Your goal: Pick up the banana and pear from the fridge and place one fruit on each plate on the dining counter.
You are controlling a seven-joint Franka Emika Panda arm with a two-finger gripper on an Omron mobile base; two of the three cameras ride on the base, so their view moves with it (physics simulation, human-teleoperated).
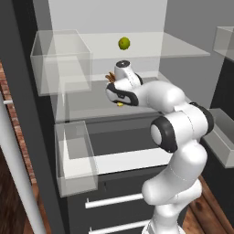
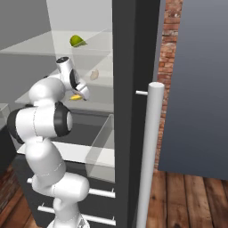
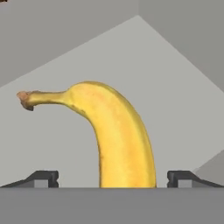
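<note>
Okay, I've got the arm reaching into the open fridge (image 1: 137,27), hand down over the middle glass shelf (image 1: 82,107). Fingers (image 3: 43,178) are spread wide, released, nothing clamped. In the hand view the banana (image 3: 116,140) lies on the shelf between the two tips, clear of both, stem end curving away to the view's left. From the base views I only catch a sliver of banana (image 2: 76,97) under the hand. Pear (image 1: 124,43) sits on the shelf above, well apart from the hand. Brown lumpy item (image 2: 94,75) sits on the same shelf as the banana, further back.
</note>
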